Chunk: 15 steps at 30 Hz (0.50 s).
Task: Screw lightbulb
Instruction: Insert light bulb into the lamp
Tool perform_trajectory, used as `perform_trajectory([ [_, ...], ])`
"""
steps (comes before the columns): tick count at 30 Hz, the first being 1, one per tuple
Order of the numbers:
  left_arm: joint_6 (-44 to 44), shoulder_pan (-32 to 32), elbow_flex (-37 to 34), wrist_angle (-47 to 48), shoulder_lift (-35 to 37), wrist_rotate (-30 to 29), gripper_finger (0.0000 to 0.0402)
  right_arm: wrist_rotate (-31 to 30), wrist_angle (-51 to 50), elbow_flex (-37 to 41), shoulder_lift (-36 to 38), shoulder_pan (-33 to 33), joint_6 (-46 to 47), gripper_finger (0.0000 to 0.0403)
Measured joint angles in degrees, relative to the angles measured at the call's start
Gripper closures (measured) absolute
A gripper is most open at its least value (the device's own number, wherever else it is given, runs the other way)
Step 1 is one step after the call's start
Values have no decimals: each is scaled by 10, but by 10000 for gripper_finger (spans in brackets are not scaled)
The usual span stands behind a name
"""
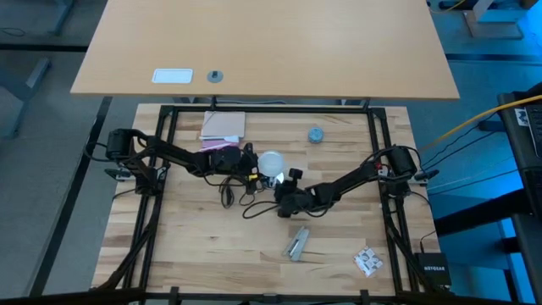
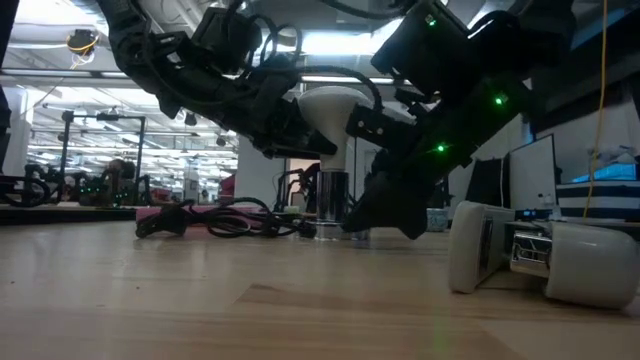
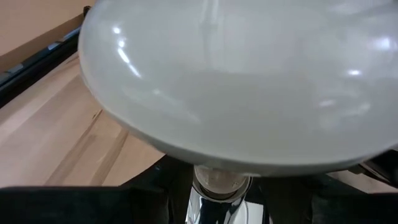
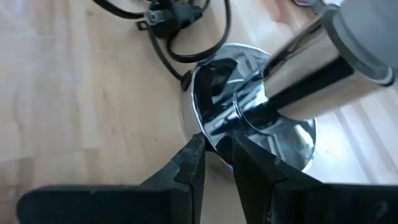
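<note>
Two grippers at work, mid-table. Lightbulb [image 1: 270, 163] already seated upright in silvery socket [image 4: 249, 118], neck in socket mouth. Left gripper [image 1: 251, 163] clamped on bulb's neck. Right gripper [image 4: 216, 160] fingers nearly together, pinching rim of socket base. Judgement: seating done; turning and tightening left; depth of thread not visible.

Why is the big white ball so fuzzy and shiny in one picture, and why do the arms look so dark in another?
Left wrist view: the lightbulb fills the picture, too near to be sharp, with small bright glints of lamps on it. Low view: bright ceiling lights behind leave both arms as dark shapes. Right wrist view: the socket mirrors its surroundings like chrome.
</note>
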<state>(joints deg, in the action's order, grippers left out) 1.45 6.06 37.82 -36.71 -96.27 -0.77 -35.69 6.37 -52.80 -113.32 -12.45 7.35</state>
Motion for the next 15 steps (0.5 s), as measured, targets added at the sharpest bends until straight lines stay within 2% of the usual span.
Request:
perform_trajectory([
  [10, -1, 0, 0, 1, 0, -3, 249, -60, -32, 2, -2, 0, 51, 325],
  [15, -1, 0, 0, 2, 0, 6, 249, -64, -44, 3, -2, 2, 75, 326],
])
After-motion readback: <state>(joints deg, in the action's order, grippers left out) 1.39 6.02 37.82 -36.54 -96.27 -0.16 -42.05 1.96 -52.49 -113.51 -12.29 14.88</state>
